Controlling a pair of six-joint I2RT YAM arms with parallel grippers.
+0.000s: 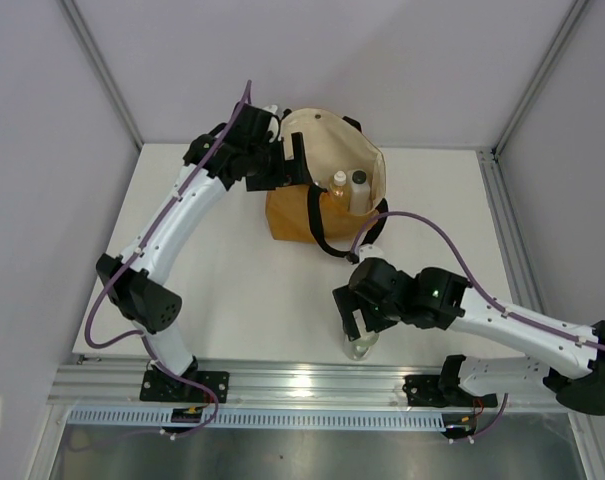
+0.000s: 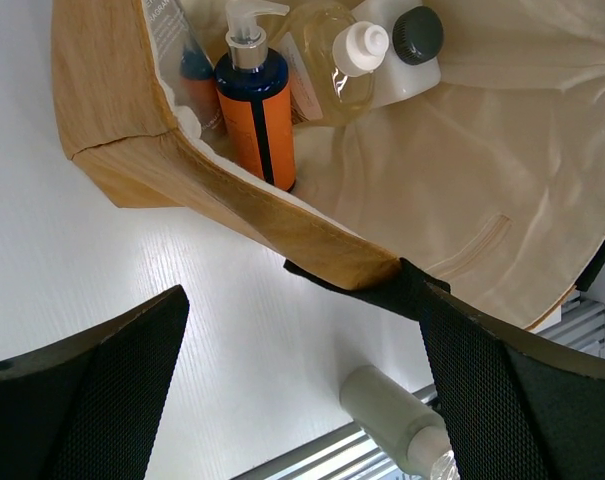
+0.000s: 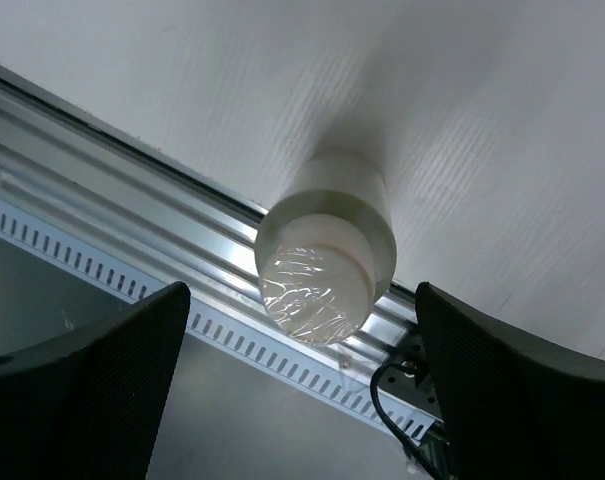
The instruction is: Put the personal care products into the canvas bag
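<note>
A white table (image 1: 242, 300) stands between plain pale walls (image 1: 42, 200), with an aluminium rail (image 1: 312, 385) along its near edge.

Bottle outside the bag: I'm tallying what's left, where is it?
In the top view, the bottle sits at the near edge of the table by the aluminium rail, directly under the right end effector.

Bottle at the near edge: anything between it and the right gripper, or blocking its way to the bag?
Nothing visible. The open right gripper sits directly over the bottle; bare table lies between it and the bag, whose mouth gapes open.
</note>
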